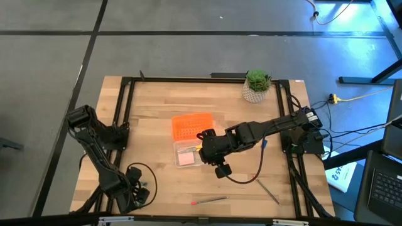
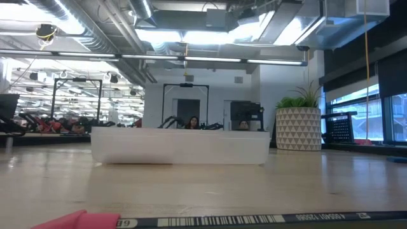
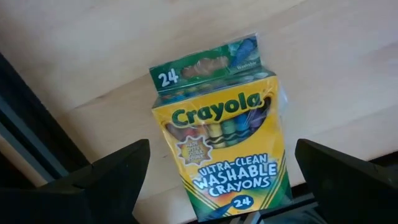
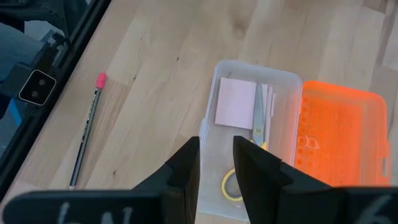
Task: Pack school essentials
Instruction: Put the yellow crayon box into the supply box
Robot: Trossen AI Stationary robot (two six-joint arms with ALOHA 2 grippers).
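A green-and-yellow crayon box [image 3: 224,143] lies flat on the table near its front left corner. My left gripper [image 3: 222,155] points down over it, open, one finger on either side and clear of it. In the high view my left gripper [image 1: 135,191] hides the box. The clear case [image 4: 292,84] stands mid-table with a pink square pad [image 4: 236,102] and yellow-handled scissors [image 4: 258,118] lying in it. My right gripper [image 4: 216,165] hangs slanted above the case's near end, a narrow gap between its fingers and nothing in it.
The orange lid [image 1: 191,125] lies open on the case's far side. A red-tipped pencil [image 1: 210,201] and a second one [image 1: 269,191] lie near the front edge. A potted plant [image 1: 256,85] stands at the back right. A black frame rail [image 3: 37,143] runs close beside the crayon box.
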